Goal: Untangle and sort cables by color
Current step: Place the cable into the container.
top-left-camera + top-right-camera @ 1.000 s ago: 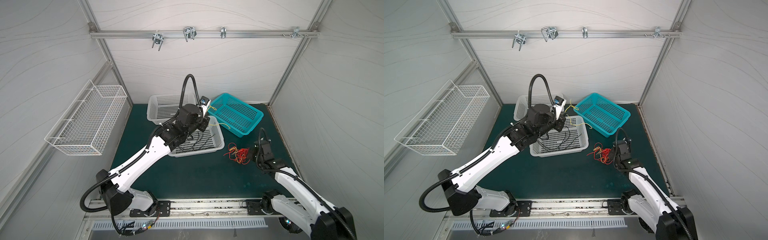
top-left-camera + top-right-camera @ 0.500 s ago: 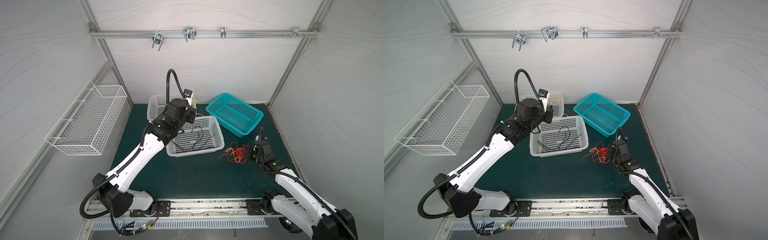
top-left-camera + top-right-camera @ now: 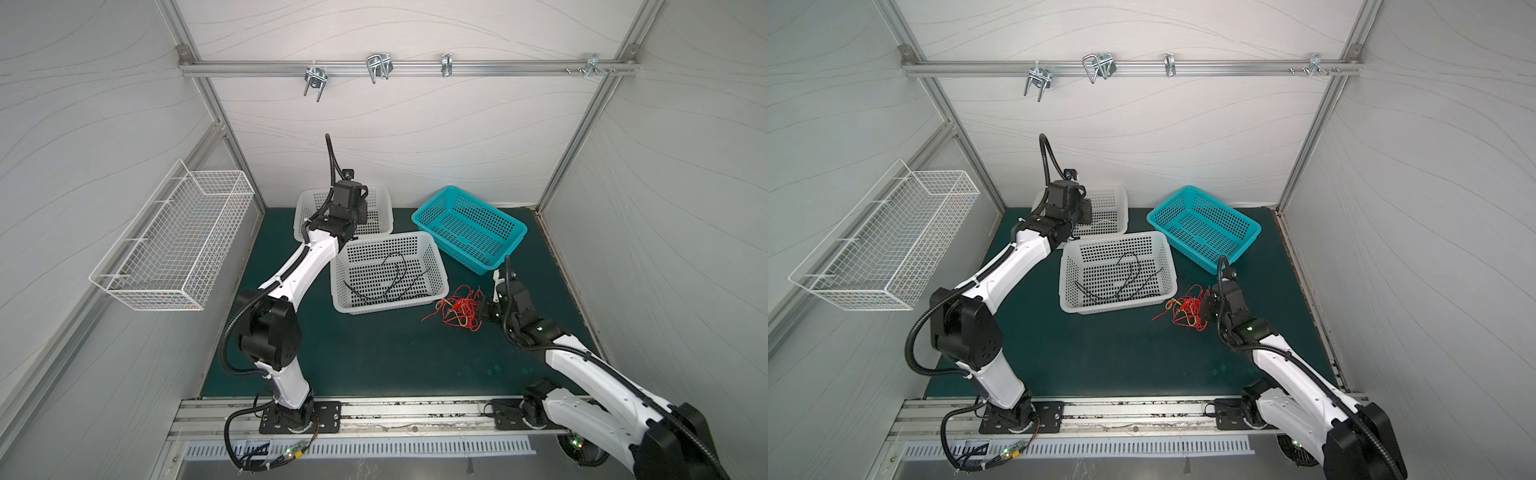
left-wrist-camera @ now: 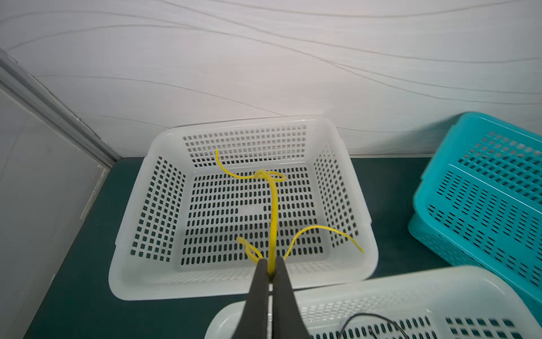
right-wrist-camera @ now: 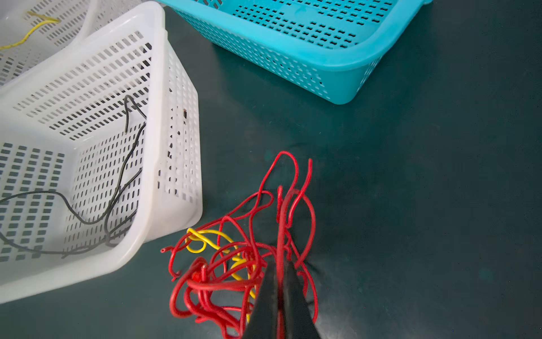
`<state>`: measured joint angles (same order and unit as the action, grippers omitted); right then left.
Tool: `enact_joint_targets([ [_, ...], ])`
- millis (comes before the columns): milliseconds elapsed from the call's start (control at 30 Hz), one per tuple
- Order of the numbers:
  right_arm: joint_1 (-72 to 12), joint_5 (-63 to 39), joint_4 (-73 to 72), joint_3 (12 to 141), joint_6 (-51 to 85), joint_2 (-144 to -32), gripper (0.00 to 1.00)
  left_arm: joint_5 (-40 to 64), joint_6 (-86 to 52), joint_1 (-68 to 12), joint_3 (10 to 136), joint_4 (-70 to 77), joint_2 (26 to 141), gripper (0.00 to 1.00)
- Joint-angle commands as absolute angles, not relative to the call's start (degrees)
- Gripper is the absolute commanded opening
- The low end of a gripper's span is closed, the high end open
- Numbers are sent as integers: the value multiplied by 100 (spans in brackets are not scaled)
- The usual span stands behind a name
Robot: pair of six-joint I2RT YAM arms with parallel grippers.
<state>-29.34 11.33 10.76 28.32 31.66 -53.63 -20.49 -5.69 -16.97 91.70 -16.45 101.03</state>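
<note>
- Cables (image 3: pixel 459 309), thin and round-sheathed, lie in 3 places.
- Item 1: a yellow cable (image 4: pixel 274 211) is pinched between the closed tips of the left gripper (image 4: pixel 272 264). The gripper's fingers are dark, matte and tapering. The cable runs from the tips out over the far white basket (image 4: pixel 190 289), with a small loop at its far bend and 2 free ends curving off to either side.
- The far white basket is translucent plastic, rectangular with rounded corners, its floor and walls pierced by rows of slots. It stands against the back wall.
- Item 2: black cables (image 5: pixel 35 192) lie in slack curves on the floor of the near white basket (image 5: pixel 155 73), which has the same slotted pattern and stands just in front of the far one.
- Item 3: red cables (image 5: pixel 217 285) form a loose, springy knot on the dark green mat (image 5: pixel 410 176), just beside a corner of the near white basket. A second yellow cable (image 5: pixel 206 232) is threaded through the knot.
- The right gripper (image 5: pixel 280 265) is low at the knot, its jaws closed to a narrow slit on 1 strand of the red cables. That strand rises straight out from between the tips.
- A teal basket (image 5: pixel 337 63), slotted plastic, sits at an angle near the back right corner, apart from the knot.
- No cable shows in the teal basket in either top view.
</note>
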Motion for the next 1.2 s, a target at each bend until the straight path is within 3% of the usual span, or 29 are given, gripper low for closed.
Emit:
enact_joint_targets([
  [0, -3075, 1064, 1115, 2988, 3165, -5570, 0, -2415, -929, -1561, 9579, -1612, 10492, 0],
  [200, -3230, 1219, 1311, 3214, 3078, -5757, 0, -2323, -1066, -1488, 9661, -1896, 11036, 0],
  [400, -3234, 1306, 1363, 3355, 2995, -5766, 0, -1951, -1078, -1479, 9458, -1806, 11113, 19],
  [733, -3234, 1359, 1242, 3499, 2918, -5709, 0, -1361, -1039, -1476, 9483, -1974, 11062, 62],
  [1000, -3234, 1543, 1562, 3636, 2948, -5488, 0, -50, -886, -1617, 9137, -1820, 10624, 79],
  [1167, -3234, 1629, 1980, 3860, 2876, -5279, 0, 301, -207, -2244, 8858, -1844, 10318, 79],
])
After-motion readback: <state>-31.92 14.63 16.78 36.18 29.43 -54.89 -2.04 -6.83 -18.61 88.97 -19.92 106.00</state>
